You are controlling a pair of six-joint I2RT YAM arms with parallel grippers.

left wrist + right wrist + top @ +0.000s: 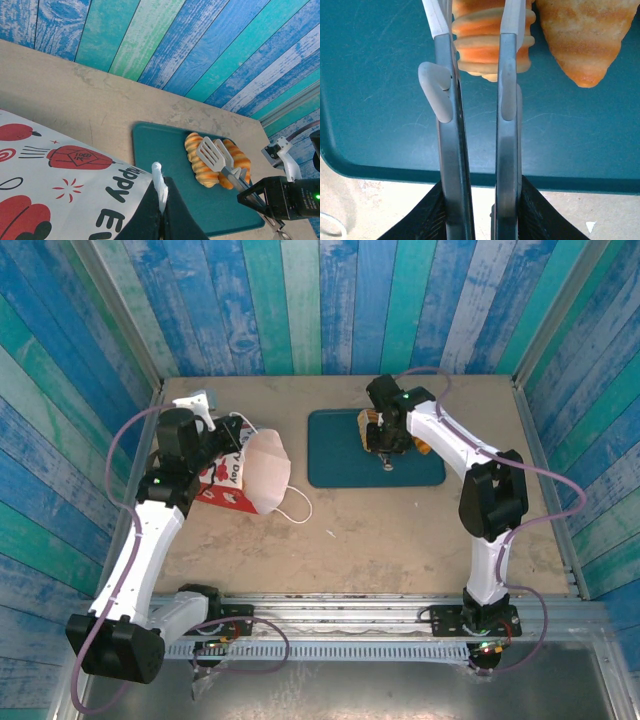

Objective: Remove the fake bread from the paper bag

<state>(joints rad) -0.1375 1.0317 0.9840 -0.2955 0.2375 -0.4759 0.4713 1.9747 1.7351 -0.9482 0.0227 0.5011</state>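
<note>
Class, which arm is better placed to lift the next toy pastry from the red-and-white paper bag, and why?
Right. The right fingers hold grey metal tongs over a ridged orange croissant on the teal tray, while the left fingers are shut on the red-and-white paper bag, so they are not free.

You worked inside walls (pixel 330 300) of blue and teal painted planks, over a beige tabletop (pixel 400 540) under even light.
</note>
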